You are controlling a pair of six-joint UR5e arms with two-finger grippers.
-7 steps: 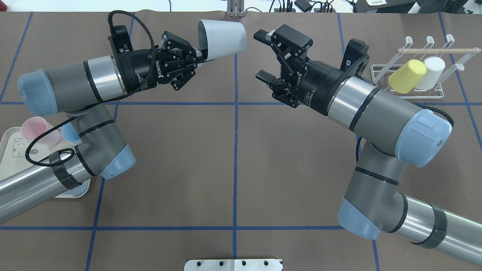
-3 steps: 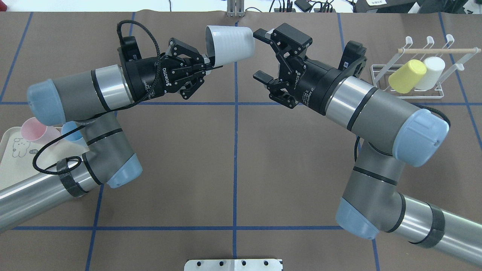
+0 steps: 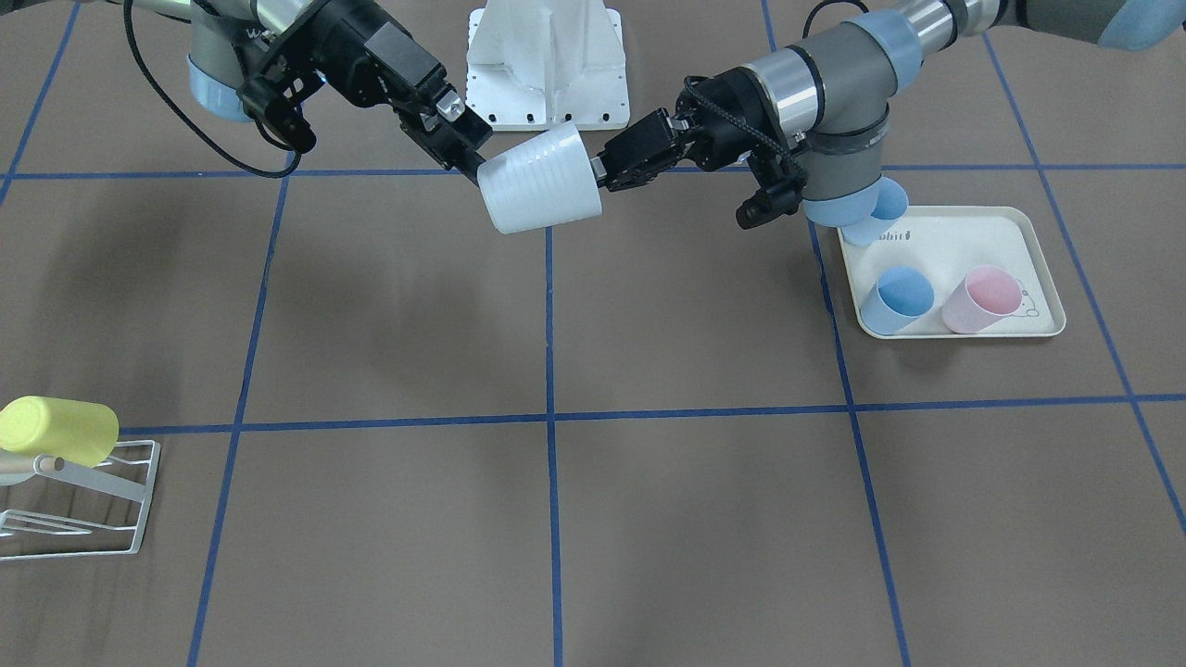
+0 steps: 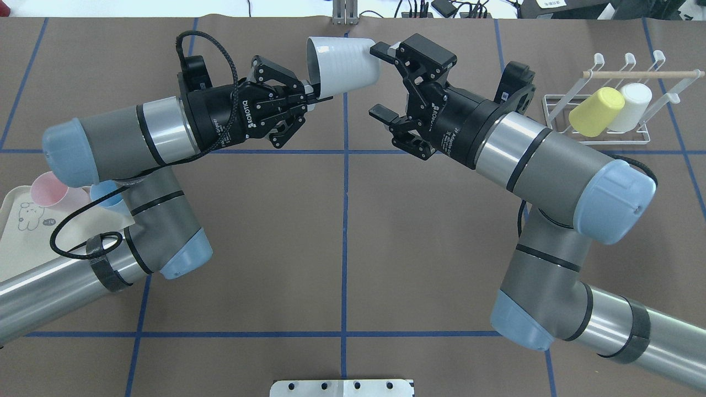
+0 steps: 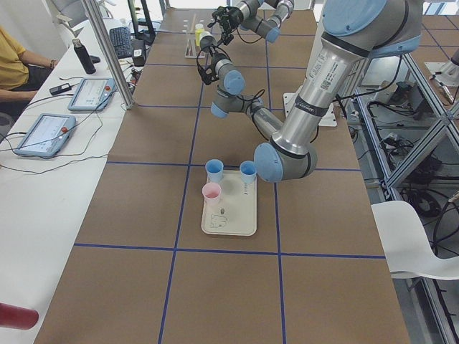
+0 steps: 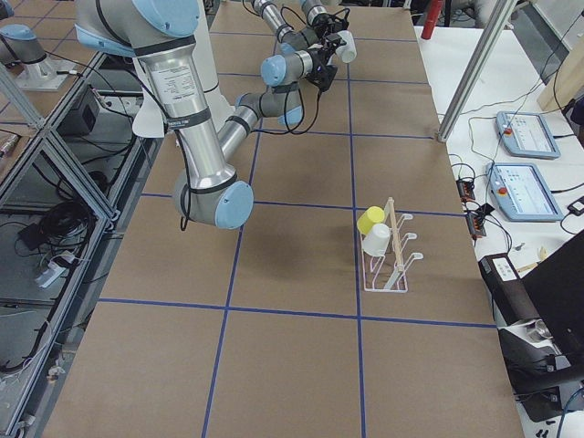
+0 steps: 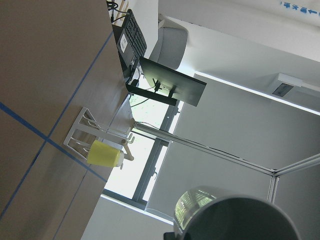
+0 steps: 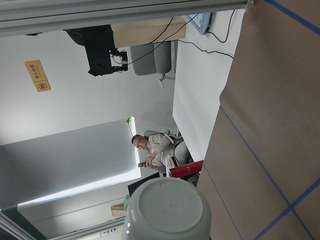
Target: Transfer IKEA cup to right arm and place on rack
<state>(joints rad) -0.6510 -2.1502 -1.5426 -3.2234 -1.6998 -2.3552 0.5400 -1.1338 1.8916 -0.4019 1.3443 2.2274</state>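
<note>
- Brown worktop (image 4: 342,231) gridded with blue tape; in the overhead view the rack (image 4: 601,142) sits at 2 o'clock and the tray (image 4: 16,242) at 8 o'clock.
- White cup (image 4: 345,59) is aloft at 12 o'clock — left gripper (image 4: 317,92) jaws pinch its rim, right gripper (image 4: 379,82) jaws are spread wide beside its base.
- The right wrist view shows a seated person (image 8: 155,150), unseen from overhead.
</note>
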